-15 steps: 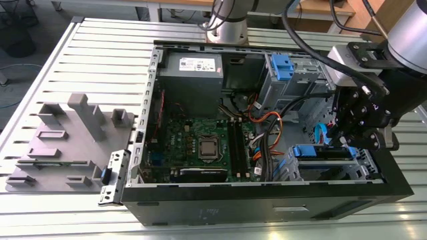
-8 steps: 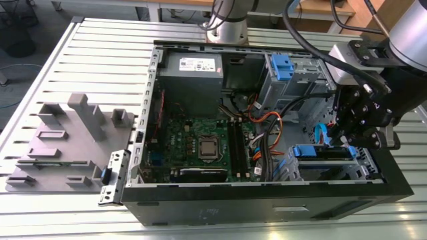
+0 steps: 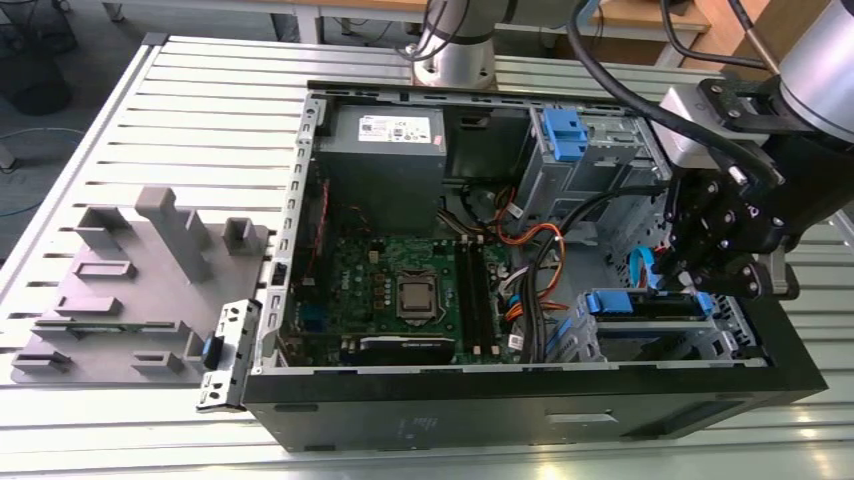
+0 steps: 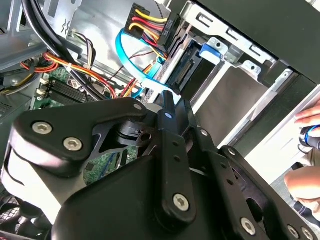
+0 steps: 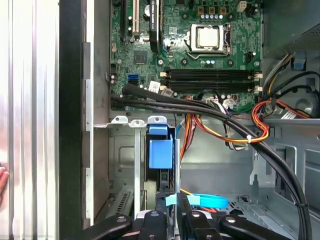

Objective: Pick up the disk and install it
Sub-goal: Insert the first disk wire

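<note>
The disk [image 3: 625, 303] sits on edge in the lower drive bay of the open computer case [image 3: 534, 420], at the exterior view's right. Its blue rail tab [image 5: 161, 151] points toward the motherboard, and its dark connector end [image 4: 192, 70] faces the cables. My gripper [image 3: 690, 283] hangs right over that bay. In the first wrist view the gripper [image 5: 171, 202] has its black fingers close together just at the disk's end, with the blue data cable between them. In the second wrist view the gripper [image 4: 167, 102] ends a short way from the bay.
Orange and black cables [image 5: 235, 132] and a blue data cable [image 4: 131, 65] run beside the bay. A grey power supply [image 3: 387, 150] and motherboard [image 3: 400, 290] fill the case. A grey fixture [image 3: 134, 270] lies on the slatted table. A person's hand [image 4: 310, 127] is near the case.
</note>
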You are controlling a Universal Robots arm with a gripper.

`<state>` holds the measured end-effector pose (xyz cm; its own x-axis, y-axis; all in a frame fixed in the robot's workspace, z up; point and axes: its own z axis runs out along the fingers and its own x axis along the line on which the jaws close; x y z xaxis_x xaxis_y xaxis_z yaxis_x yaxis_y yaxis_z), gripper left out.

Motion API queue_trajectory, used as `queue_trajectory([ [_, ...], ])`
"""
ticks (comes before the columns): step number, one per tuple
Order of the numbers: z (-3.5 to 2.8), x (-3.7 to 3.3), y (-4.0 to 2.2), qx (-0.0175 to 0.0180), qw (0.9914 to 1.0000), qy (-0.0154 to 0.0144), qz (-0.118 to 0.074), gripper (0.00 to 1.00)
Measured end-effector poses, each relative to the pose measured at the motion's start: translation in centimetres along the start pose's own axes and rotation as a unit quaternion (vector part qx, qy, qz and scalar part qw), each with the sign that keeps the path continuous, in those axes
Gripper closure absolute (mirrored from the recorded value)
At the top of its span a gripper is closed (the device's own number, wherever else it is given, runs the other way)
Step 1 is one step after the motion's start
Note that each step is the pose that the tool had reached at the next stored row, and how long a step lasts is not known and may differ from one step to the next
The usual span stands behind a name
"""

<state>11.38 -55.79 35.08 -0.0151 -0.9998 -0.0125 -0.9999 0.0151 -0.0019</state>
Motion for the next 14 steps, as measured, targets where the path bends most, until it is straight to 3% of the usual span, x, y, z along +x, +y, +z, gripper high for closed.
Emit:
queue_trajectory([
  [9,0.02,-0.03,-1.38,-0.0002,1.00000,0.0000,0.000,0.76],
  [14,0.02,-0.02,-1.42,-0.0002,1.00000,0.0001,0.000,0.76],
])
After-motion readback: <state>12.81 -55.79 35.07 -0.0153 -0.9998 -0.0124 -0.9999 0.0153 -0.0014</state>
